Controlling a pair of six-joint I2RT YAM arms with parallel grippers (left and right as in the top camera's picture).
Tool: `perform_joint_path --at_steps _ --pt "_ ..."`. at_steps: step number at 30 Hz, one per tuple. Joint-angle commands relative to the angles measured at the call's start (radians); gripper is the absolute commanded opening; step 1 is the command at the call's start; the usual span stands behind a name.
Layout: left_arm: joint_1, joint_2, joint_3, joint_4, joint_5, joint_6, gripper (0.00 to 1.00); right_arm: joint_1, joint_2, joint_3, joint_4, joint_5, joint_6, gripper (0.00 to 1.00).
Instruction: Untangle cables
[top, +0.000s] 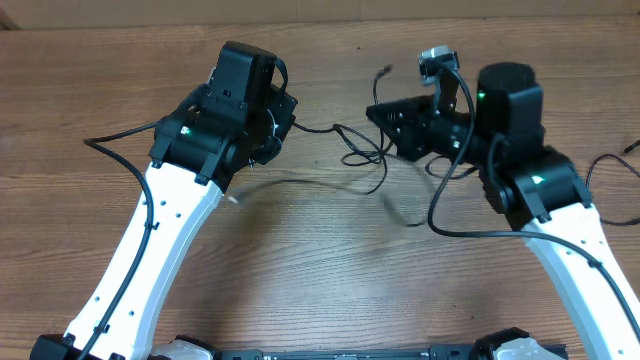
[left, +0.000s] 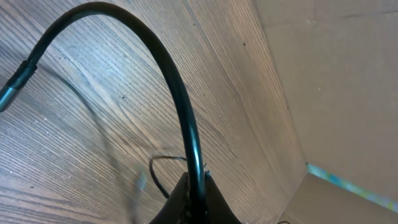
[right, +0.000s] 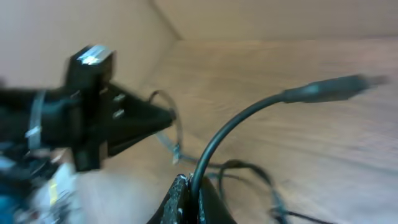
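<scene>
The cables (top: 357, 150) hang as thin black loops above the wooden table between my two arms, with one plug end (top: 385, 70) raised behind them. My left gripper (top: 285, 125) is shut on one cable (left: 168, 68). That cable arches up and left from the gripper (left: 198, 186) to a plug (left: 13, 87). My right gripper (top: 380, 113) is shut on another cable (right: 249, 115), which curves right from the gripper (right: 189, 190) to its plug (right: 348, 84). More loops (right: 249, 171) hang blurred in the air beyond it.
A cardboard wall (left: 336, 93) closes the table's far side. Thicker black wires (top: 110, 150) (top: 470, 232) hang off the left arm and the right arm. In the right wrist view the left arm's black wrist (right: 93, 124) is close, on the left.
</scene>
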Motion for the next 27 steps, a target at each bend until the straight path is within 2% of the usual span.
perform_joint_path --at_steps 1,9,16,17,20,23,25,27 --pt "0.003 0.005 0.007 0.000 -0.045 0.000 0.04 0.006 0.002 0.008 -0.056 -0.122 -0.026 0.04" --pt "0.003 0.005 0.007 0.000 -0.204 -0.221 0.04 0.010 0.002 0.008 -0.329 -0.034 -0.061 0.04" --pt "0.004 0.005 0.007 0.000 -0.321 -0.325 0.04 0.010 0.002 0.008 -0.454 0.039 -0.051 0.04" --pt "0.003 0.005 0.007 0.000 -0.324 -0.339 0.05 0.011 0.002 0.008 -0.473 0.035 -0.050 0.07" --pt "0.003 0.005 0.007 0.000 -0.324 -0.351 0.04 0.020 0.002 0.008 -0.531 0.032 -0.050 0.24" --pt "0.003 0.005 0.007 0.000 -0.324 -0.350 0.04 0.025 0.002 0.008 -0.548 0.032 -0.051 0.47" --pt "0.003 0.005 0.007 0.000 -0.323 -0.350 0.04 0.025 0.002 0.008 -0.543 0.037 -0.051 0.58" --pt "0.003 0.005 0.007 -0.002 -0.322 -0.345 0.04 0.025 0.002 0.008 -0.530 0.047 -0.052 0.64"
